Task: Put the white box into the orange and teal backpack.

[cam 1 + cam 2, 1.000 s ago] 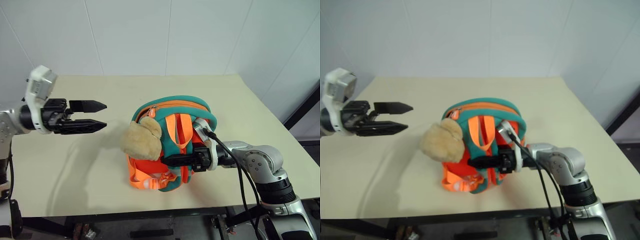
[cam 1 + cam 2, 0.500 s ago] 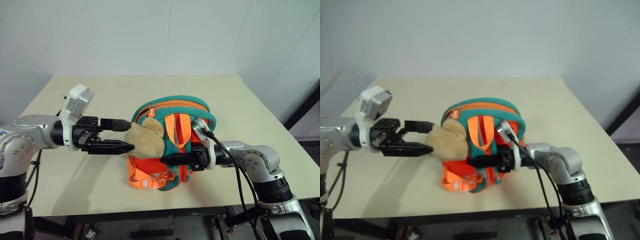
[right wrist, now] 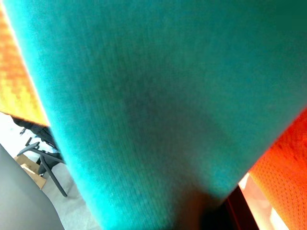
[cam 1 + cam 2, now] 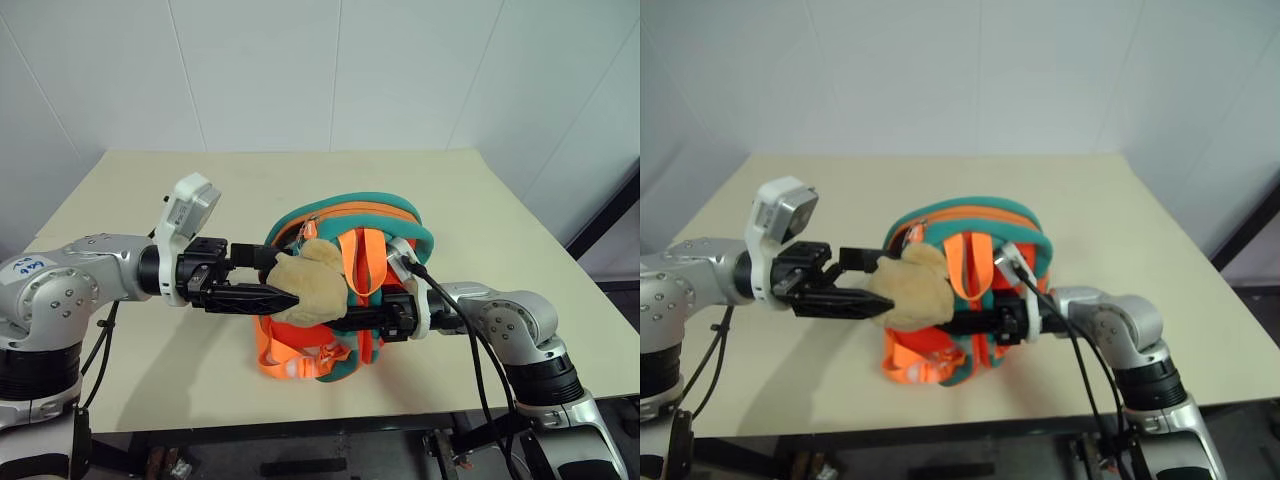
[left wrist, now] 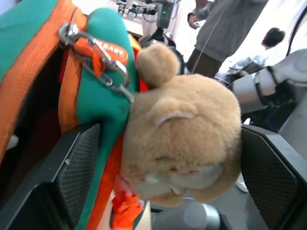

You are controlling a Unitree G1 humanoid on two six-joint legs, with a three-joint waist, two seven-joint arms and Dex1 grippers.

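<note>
White panelled walls meet behind a pale beige counter (image 4: 150,350), and the orange and teal backpack (image 4: 375,215) stands upright near its front edge, roughly in the middle. Its teal-edged top curves over an orange zip line, orange webbing straps (image 4: 362,262) run down its face, and more orange loops bunch at its base.

A tan plush ball (image 4: 308,285) hangs from a clip on the side of the backpack that faces the left arm. The left gripper (image 4: 270,275) reaches in level from that side with its jaws spread wide; one black finger passes behind the plush and the other in front of it and a little lower, so the plush sits between them. In the left wrist view the plush (image 5: 184,139) is seen between the two ribbed finger pads (image 5: 79,165), with the teal edging and the metal clip just beside one pad; whether the pads actually press on the plush cannot be told. A person in a grey top stands in the background of that view.

The right gripper (image 4: 350,320) comes in level from the opposite side, low across the front of the backpack. Its fingers are nearly closed and lie among the teal strap and orange webbing, holding the backpack there; the right wrist view shows teal fabric (image 3: 158,105) pressed close against the camera with orange mesh at the edge.
</note>
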